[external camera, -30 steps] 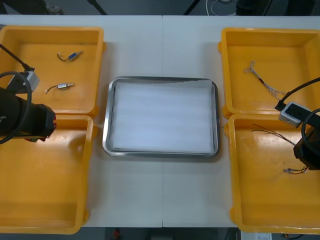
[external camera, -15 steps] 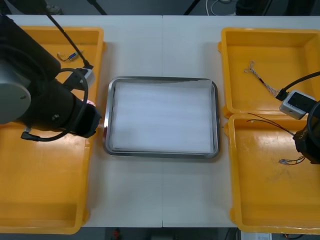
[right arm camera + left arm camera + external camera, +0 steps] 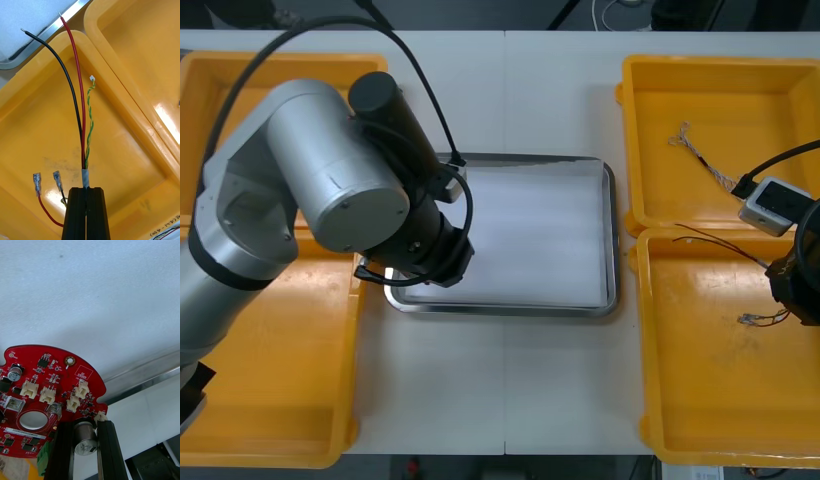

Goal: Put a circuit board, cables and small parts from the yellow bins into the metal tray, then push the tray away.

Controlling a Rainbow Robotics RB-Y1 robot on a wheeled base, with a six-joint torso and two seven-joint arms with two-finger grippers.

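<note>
Two arms are at work over the worktop (image 3: pixel 505 380). The left arm (image 3: pixel 330 190) reaches in from the left side and hangs over the left part of the metal tray (image 3: pixel 612 240). The tray lies between the four yellow bins (image 3: pixel 270 350) and is white inside.

In the left wrist view the left pincer (image 3: pixel 85 424) is clamped on a round red circuit board (image 3: pixel 48 386). Its two black fingers (image 3: pixel 108 450) stand apart, with a silver cylinder (image 3: pixel 85 437) mounted on the board held between them. The board sits over the tray's white floor, just inside the shiny rim; it is still held clear of the floor.

The right arm (image 3: pixel 798 285) is at the right edge of the front view, over the near right bin (image 3: pixel 700 420). The right pincer (image 3: pixel 86 189) is closed on a thin cable bundle (image 3: pixel 83 123). The bundle is made of a black strand, a red strand and a twisted yellow-green pair, bound by a pale sleeve (image 3: pixel 86 177) just ahead of the fingertips. The strands run away from the fingers above the bin's floor, and the bare tips of the black and red ones point toward the tray's corner.

A second cable (image 3: pixel 37 183), a red and a black wire with small clear-sleeved terminals, lies on the bin's floor beside the fingers. In the far right bin (image 3: pixel 740 95) a twisted cable (image 3: pixel 700 160) lies loose, well apart from both pincers.
</note>
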